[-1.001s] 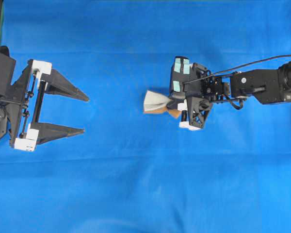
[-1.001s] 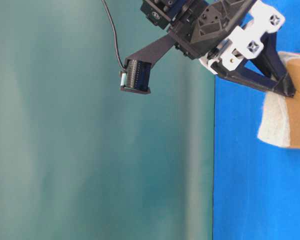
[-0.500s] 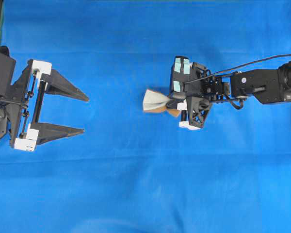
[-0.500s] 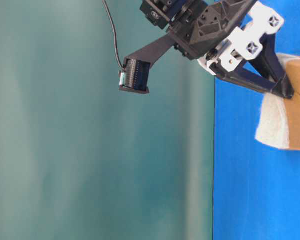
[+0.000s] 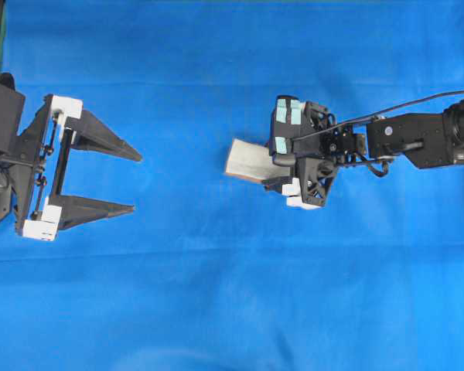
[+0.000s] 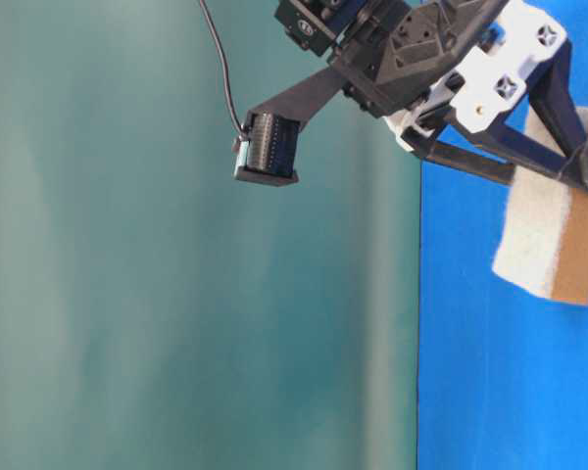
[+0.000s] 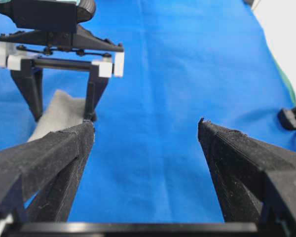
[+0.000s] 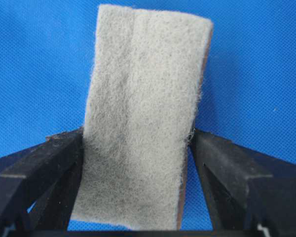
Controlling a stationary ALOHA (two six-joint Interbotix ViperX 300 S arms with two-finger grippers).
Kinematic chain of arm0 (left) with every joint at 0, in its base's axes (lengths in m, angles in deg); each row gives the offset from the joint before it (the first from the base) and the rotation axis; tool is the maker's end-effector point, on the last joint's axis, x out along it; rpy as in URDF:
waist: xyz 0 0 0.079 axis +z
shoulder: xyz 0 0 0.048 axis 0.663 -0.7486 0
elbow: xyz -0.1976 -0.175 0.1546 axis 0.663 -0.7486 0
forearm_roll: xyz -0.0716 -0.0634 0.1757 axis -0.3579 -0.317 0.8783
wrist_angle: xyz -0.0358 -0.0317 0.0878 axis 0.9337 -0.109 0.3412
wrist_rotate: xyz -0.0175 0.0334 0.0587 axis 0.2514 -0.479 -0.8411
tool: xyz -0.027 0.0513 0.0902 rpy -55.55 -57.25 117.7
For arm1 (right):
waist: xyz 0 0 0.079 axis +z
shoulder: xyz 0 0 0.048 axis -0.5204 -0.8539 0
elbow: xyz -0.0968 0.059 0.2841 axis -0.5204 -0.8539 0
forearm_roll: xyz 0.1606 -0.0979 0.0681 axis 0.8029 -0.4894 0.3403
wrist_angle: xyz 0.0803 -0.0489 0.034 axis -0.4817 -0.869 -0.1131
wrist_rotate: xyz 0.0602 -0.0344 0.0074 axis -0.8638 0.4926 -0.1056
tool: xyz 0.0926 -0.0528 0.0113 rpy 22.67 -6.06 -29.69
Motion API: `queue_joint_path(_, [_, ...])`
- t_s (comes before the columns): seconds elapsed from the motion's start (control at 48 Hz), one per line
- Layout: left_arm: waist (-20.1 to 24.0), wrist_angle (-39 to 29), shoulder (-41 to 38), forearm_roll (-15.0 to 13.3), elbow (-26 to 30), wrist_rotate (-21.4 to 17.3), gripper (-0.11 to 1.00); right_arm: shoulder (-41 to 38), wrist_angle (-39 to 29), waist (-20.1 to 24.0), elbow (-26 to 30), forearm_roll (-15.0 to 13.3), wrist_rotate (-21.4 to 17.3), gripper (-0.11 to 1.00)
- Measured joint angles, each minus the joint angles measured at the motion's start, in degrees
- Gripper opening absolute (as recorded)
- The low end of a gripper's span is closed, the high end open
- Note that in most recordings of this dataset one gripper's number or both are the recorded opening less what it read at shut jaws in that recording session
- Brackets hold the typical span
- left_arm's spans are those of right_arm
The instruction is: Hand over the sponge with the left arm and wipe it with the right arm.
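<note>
My right gripper (image 8: 138,143) stands spread around the sponge (image 5: 250,161), lying flat mid-cloth (wiping looks finished, I judge); my left gripper (image 5: 137,182) waits wide, empty, well apart.

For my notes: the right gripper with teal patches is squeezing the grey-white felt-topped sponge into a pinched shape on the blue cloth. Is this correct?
Not quite. The right gripper has opened; the grey-white felt-topped sponge lies flat and rectangular between its fingers on the blue cloth, as the right wrist view shows.
</note>
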Motion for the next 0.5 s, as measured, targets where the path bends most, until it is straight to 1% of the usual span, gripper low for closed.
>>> queue_joint_path(0.25, [0.00,0.00,0.00,0.00,0.00,-0.09,0.83,0.35,-2.11,0.09,0.88,0.00,0.09,0.74])
queue_joint_path(0.5, [0.00,0.00,0.00,0.00,0.00,-0.09,0.83,5.98,-5.54,0.97,0.97,-0.09,0.26,0.74])
